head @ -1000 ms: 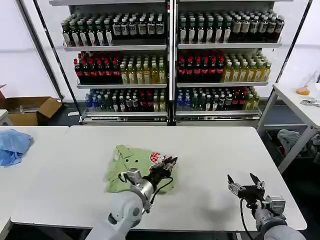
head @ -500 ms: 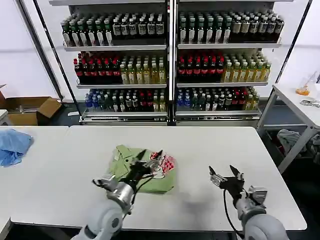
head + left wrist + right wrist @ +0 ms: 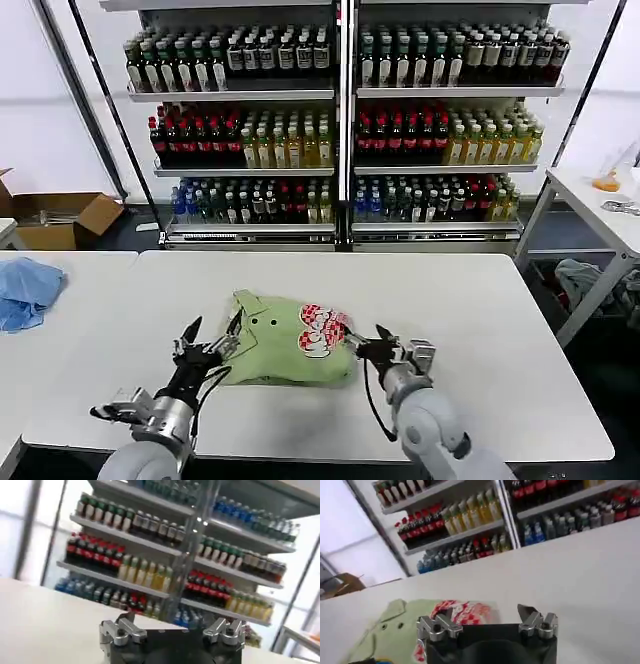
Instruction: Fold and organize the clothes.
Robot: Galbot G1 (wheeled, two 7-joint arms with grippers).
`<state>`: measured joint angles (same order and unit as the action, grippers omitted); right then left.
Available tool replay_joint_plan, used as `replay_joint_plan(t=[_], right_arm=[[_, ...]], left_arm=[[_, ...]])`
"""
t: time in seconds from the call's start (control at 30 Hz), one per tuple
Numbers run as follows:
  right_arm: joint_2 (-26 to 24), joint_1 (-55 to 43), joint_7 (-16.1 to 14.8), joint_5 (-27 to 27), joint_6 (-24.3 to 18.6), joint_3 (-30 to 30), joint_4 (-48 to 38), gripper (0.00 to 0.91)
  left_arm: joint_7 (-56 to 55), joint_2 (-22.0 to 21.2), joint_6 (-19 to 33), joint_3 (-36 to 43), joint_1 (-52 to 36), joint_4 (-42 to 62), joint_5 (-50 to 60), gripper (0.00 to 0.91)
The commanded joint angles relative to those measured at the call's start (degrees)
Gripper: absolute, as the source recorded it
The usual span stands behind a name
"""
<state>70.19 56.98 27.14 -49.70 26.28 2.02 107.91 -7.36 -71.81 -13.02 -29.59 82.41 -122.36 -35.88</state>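
White table (image 3: 480, 300), folded clothes (image 3: 285, 345), left end effector (image 3: 212, 338) spread empty beside them, right end effector (image 3: 368, 345) spread at their edge

The plain garment lies hidden beneath the folded collared shirt (image 3: 290, 340).

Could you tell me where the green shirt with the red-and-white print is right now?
In the head view, the green shirt lies folded at the middle of the white table, between the left end effector and right end effector.

Before me a white table (image 3: 470, 300); a crumpled pale blue cloth (image 3: 27, 290) lies on the neighbouring table to my left. Behind stand shelves of bottles (image 3: 340, 120), an open cardboard box (image 3: 60, 218) on the floor beside them
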Motion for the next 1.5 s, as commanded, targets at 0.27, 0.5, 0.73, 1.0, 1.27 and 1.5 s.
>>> replay_joint_plan(t=[0.27,0.5,0.73,1.0,1.27,1.5], right_arm=[[9.52,-8.41,6.8,-3.94,0.77,-7.77,-14.23,0.141],[8.87,-8.22,7.76,-3.52,-0.34,-7.54,-14.48,0.0],[8.12,-8.38,7.44,-0.84,-0.43,-7.74,-15.02,0.0],[6.53,-9.58,6.02,3.55,-0.27,-7.42,-15.87,0.0],[-2.58,-8.97,0.99,9.11,1.12,-0.69,-12.45,0.0],[-14.4,-3.72,-13.89,16.58,3.39,8.05,-6.76,0.907]], left_arm=[[-0.31,-0.63,0.98,-5.22,5.99,-2.26,1.38,0.907],[-0.32,-0.69,0.91,-4.69,5.86,-2.08,1.27,0.907],[-0.36,-0.79,0.92,-4.0,5.37,-1.47,1.15,0.907],[-0.37,-0.67,0.92,-3.76,5.13,-1.08,0.89,0.907],[-0.32,-0.54,0.94,-3.36,4.85,-1.01,0.76,0.907],[-0.11,-0.68,0.79,-1.67,3.66,0.02,3.07,0.907]])
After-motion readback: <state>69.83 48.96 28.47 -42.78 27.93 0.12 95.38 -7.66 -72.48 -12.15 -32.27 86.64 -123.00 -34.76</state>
